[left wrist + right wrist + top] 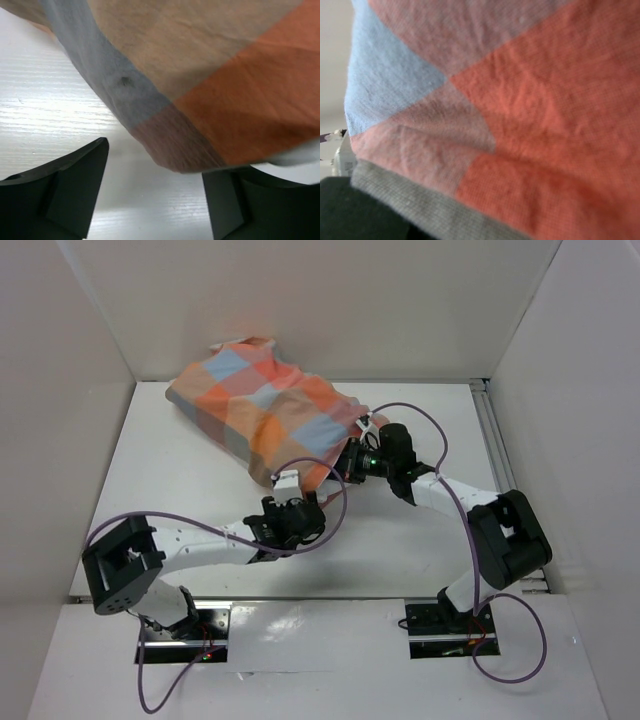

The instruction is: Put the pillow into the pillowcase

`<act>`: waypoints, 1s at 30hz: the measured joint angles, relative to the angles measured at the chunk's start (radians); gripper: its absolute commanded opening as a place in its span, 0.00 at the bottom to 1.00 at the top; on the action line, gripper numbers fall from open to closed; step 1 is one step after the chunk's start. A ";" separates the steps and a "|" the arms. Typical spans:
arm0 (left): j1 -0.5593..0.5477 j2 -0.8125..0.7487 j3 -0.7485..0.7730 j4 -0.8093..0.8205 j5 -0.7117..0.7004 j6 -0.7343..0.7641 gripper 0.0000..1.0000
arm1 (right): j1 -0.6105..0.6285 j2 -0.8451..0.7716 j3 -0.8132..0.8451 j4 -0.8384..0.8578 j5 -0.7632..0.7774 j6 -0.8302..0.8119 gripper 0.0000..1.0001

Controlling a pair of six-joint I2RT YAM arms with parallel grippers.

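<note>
Stuffed pillowcase (268, 415) sits at the back of the table (170, 470), far end up against the back wall (350, 310). It's plump and full. A white sliver shows under its near hem, looks like the pillow (300, 157), the rest covered by cloth. My left gripper (155, 170) is at the near corner, jaws wide apart, nothing between the fingers (65, 185), hem just above them. My right gripper (354, 457) is pressed into the right-hand near edge, jaws together; can't tell if cloth is pinched, since checks fill that wrist view. My left arm's purple cable (344, 502) loops between both wrists.
</note>
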 measured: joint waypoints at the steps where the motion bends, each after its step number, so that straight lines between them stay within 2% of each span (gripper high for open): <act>1: 0.000 0.015 0.009 -0.008 -0.015 -0.010 0.80 | 0.000 0.000 0.000 0.000 0.000 0.000 0.00; 3: 0.004 0.042 0.021 -0.017 -0.036 -0.028 0.74 | 0.000 0.000 0.000 0.000 0.000 0.000 0.00; 7: 0.018 0.067 0.023 -0.043 -0.062 -0.071 0.20 | 0.000 0.000 0.000 0.000 0.000 0.000 0.00; 8: 0.023 0.067 0.023 -0.051 -0.067 -0.077 0.00 | 0.000 0.000 0.000 0.000 0.000 0.000 0.00; 13: 0.030 0.013 0.022 -0.097 -0.084 -0.103 0.00 | 0.000 0.000 0.000 0.001 -0.002 0.001 0.00; 18: -0.013 -0.213 -0.017 -0.094 -0.060 -0.073 0.00 | 0.014 0.017 0.009 0.013 -0.009 0.006 0.00; 23: -0.045 -0.402 -0.045 -0.085 -0.006 -0.013 0.00 | 0.084 0.134 0.106 0.068 -0.033 0.024 0.00; 30: -0.086 -0.426 0.009 -0.120 0.134 0.142 0.00 | 0.143 0.190 0.219 0.095 0.003 0.046 0.00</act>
